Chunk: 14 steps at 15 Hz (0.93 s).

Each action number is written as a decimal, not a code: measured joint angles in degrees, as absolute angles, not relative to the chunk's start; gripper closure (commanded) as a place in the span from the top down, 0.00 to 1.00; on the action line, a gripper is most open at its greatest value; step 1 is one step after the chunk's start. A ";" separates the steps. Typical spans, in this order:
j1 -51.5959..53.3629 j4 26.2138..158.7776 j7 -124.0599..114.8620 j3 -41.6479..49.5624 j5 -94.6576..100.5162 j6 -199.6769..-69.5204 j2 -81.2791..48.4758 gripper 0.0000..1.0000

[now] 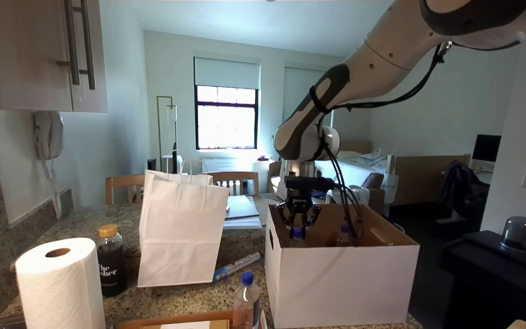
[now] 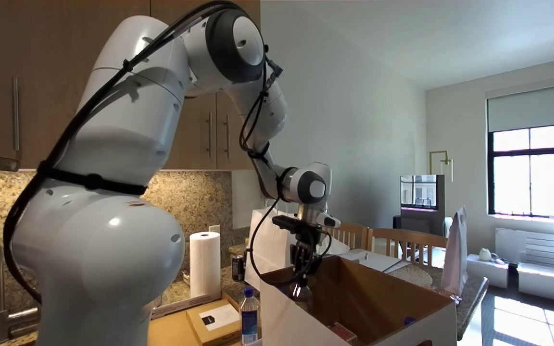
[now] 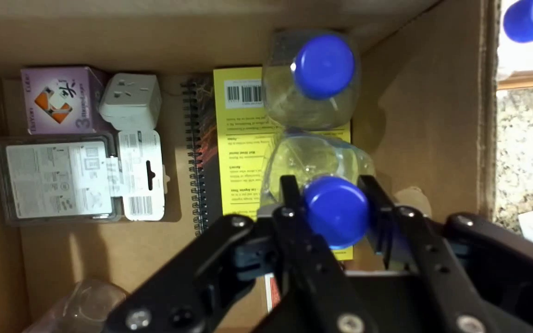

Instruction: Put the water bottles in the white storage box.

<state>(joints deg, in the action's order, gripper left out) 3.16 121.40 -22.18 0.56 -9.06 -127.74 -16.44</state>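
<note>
Inside the white storage box (image 1: 340,288), my gripper (image 3: 331,196) points down, its fingers (image 3: 290,189) shut around the blue cap of a clear water bottle (image 3: 336,212). Whether its base touches the box floor cannot be made out. Close beside it stands another capped water bottle (image 3: 324,67) over a yellow book. Farther across the box an exterior view shows a blue-capped bottle (image 1: 344,230). Outside, next to the box wall, one more water bottle (image 2: 249,319) stands upright; its cap also shows at the wrist view's top right corner.
The box also holds a purple cube carton (image 3: 58,99), a white plug adapter (image 3: 131,101), a blister pack (image 3: 60,180) and the yellow book (image 3: 243,162). Around it stand a white paper bag (image 1: 183,228), a paper towel roll (image 1: 60,283) and a dark bottle (image 1: 111,265).
</note>
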 measured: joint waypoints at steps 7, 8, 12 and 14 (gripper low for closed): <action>3.13 123.79 -22.18 1.94 -8.80 -127.54 -15.60 0.98; 3.13 124.10 -22.18 2.10 -8.74 -127.49 -15.21 0.99; 3.13 125.73 -22.18 2.35 -8.61 -127.40 -13.22 1.00; 3.12 126.71 -22.16 2.48 -8.50 -126.85 -11.69 1.00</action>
